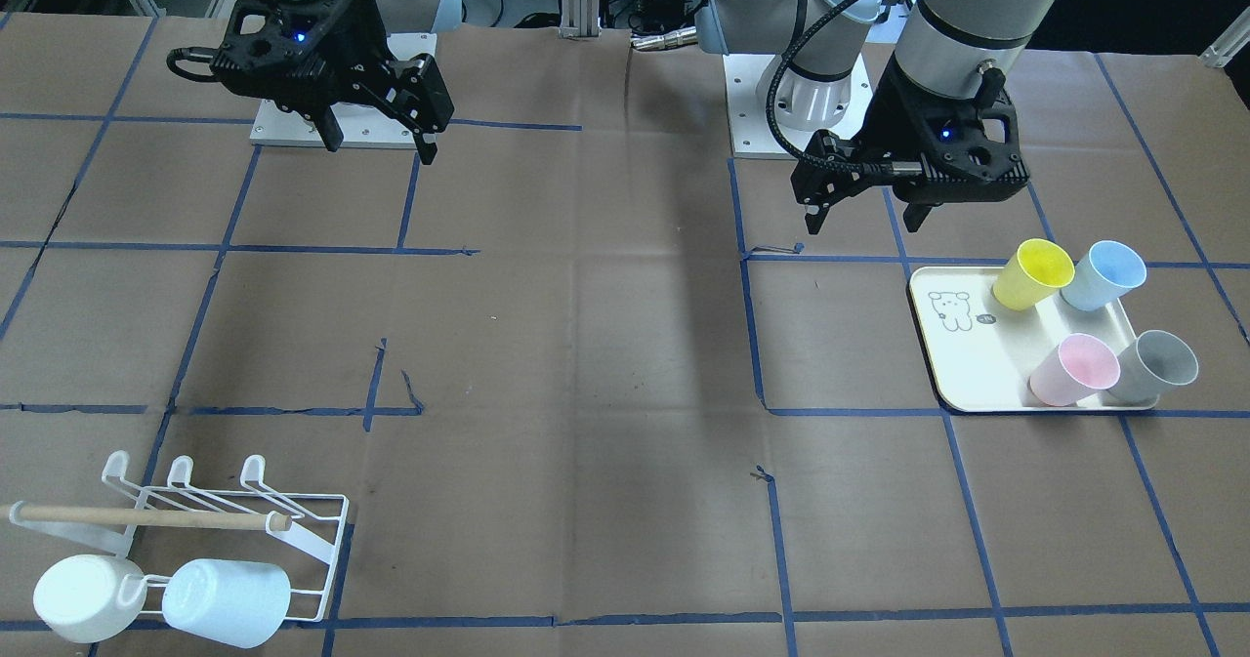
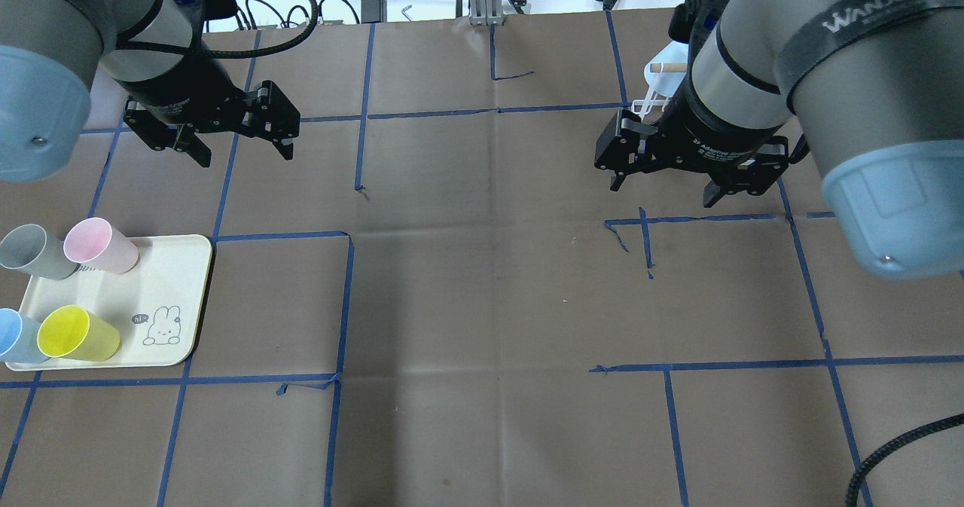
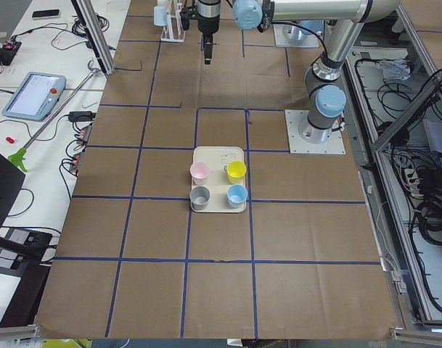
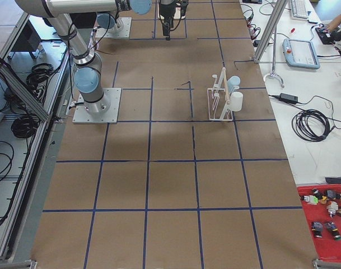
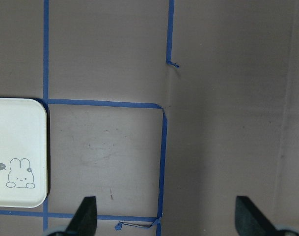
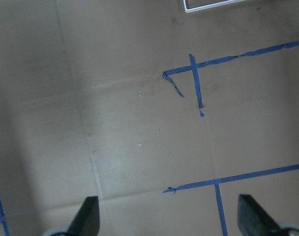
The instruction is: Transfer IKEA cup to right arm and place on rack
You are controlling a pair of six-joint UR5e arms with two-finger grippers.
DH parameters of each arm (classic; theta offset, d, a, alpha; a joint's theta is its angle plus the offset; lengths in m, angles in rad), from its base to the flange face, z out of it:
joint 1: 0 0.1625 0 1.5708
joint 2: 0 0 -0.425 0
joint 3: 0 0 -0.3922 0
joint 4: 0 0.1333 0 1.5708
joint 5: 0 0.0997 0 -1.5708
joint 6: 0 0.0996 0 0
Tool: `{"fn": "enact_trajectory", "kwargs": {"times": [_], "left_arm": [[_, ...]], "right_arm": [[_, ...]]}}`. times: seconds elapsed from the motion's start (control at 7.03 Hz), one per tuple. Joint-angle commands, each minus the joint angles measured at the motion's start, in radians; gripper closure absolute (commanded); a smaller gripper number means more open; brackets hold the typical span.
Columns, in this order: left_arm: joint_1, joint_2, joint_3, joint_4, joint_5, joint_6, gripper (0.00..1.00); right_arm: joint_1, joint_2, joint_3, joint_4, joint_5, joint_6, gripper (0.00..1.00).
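Several IKEA cups stand on a cream tray (image 1: 962, 364): yellow (image 1: 1030, 274), blue (image 1: 1104, 276), pink (image 1: 1074, 369) and grey (image 1: 1157, 366). My left gripper (image 1: 869, 213) hangs open and empty above the table, just beyond the tray; in the overhead view it (image 2: 247, 157) is clear of the tray (image 2: 177, 281). My right gripper (image 1: 381, 144) is open and empty, high over the table. The white wire rack (image 1: 195, 530) with its wooden dowel lies far from both grippers and holds a white cup (image 1: 88, 596) and a pale blue cup (image 1: 227, 601).
The table is brown paper with a grid of blue tape lines. The left wrist view shows the tray's corner (image 5: 16, 147) with a rabbit drawing. The right wrist view shows the rack's edge (image 6: 213, 6). Arm bases stand at the robot's edge of the table.
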Motion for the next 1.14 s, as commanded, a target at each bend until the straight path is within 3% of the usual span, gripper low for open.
{"fn": "enact_trajectory", "kwargs": {"times": [0.0, 1.0], "left_arm": [[0.0, 0.0, -0.002, 0.002, 0.0, 0.0, 0.0], [0.0, 0.0, -0.002, 0.002, 0.0, 0.0, 0.0]], "right_arm": [[0.0, 0.041, -0.069, 0.043, -0.002, -0.003, 0.0], [-0.015, 0.113, -0.063, 0.039, -0.005, -0.129, 0.0]]}}
